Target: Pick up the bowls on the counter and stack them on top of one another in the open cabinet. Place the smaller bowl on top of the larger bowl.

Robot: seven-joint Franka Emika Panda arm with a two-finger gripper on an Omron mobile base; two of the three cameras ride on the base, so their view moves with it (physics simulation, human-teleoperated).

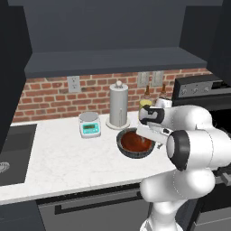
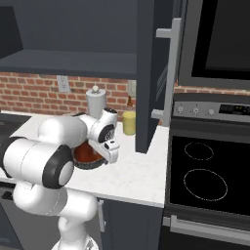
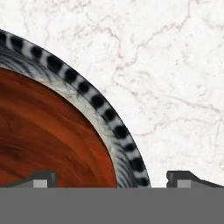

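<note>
A dark grey bowl point(image 1: 123, 147) with a reddish-brown inside sits on the white marble counter point(image 1: 67, 158). The hand view shows the glossy red inside point(image 3: 43, 140) ringed by the grey bowl's ribbed rim point(image 3: 105, 111). My gripper point(image 3: 113, 179) is open just above that rim, one fingertip over the bowl and the other over bare counter point(image 3: 175, 87). From the right base view the hand point(image 2: 111, 152) hangs over the bowl's near right edge point(image 2: 88, 157). The open cabinet point(image 1: 113, 61) runs above the counter.
A paper towel roll and a small kitchen scale point(image 1: 90, 125) stand behind the bowl. A yellow bottle point(image 2: 129, 122) stands by the brick wall. A sink point(image 1: 13, 149) lies at the left, a stove point(image 2: 205, 176) at the right. A cabinet door point(image 2: 154, 73) stands open over the counter's right end.
</note>
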